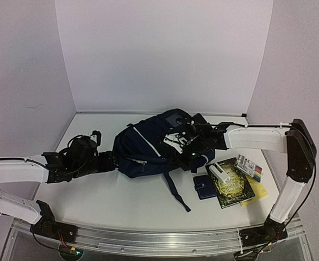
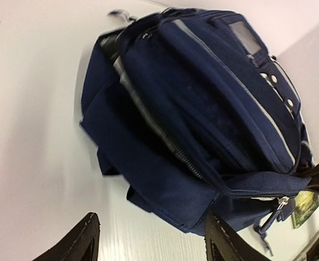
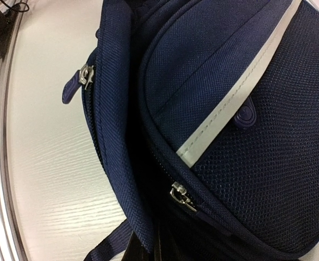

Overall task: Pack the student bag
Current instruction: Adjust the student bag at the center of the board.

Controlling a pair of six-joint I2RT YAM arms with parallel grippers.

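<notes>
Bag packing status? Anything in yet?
Done: nothing visibly packed. The wallet, book, white box, marker pack and yellow sheet lie outside on the table.
In hand: right gripper is shut on the student bag at a flap edge, seemingly holding a compartment open. Left gripper is open, empty, facing the bag.
Left: every item.

Robotics lab test cell: a white desk [image 1: 121, 201] is enclosed by bare white panels [image 1: 164, 54]; two robot arms [image 1: 257, 138] are bolted to an aluminium rail [image 1: 148, 239] at the near edge.
</notes>
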